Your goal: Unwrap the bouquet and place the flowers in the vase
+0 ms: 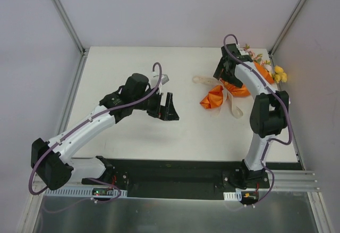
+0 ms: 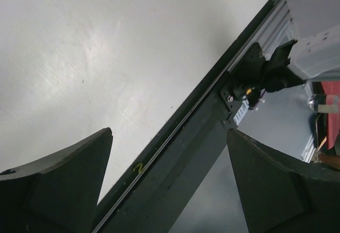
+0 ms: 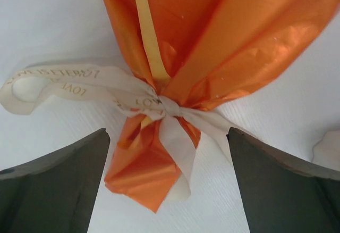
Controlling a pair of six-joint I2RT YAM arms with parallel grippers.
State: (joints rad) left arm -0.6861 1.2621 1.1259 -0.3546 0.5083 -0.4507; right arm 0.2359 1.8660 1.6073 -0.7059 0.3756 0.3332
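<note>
The bouquet [image 1: 215, 97] lies at the table's right back, wrapped in orange paper and tied with a cream ribbon [image 3: 159, 105]. Its flowers [image 1: 280, 74], yellow and pink, stick out toward the right wall. My right gripper [image 1: 226, 78] hangs open just above the knot. In the right wrist view the paper's short tail [image 3: 143, 174] lies between the right gripper's [image 3: 169, 132] spread fingers, which hold nothing. My left gripper [image 1: 163, 110] is open and empty over the middle of the table. A small pale part of the left arm's own wrist peeks out behind its gripper.
The left wrist view looks past the open left gripper [image 2: 170, 137] at bare table and the black rail [image 2: 212, 132] along the near edge, with the right arm's base [image 2: 276, 73]. Walls close in the table at the back and on both sides.
</note>
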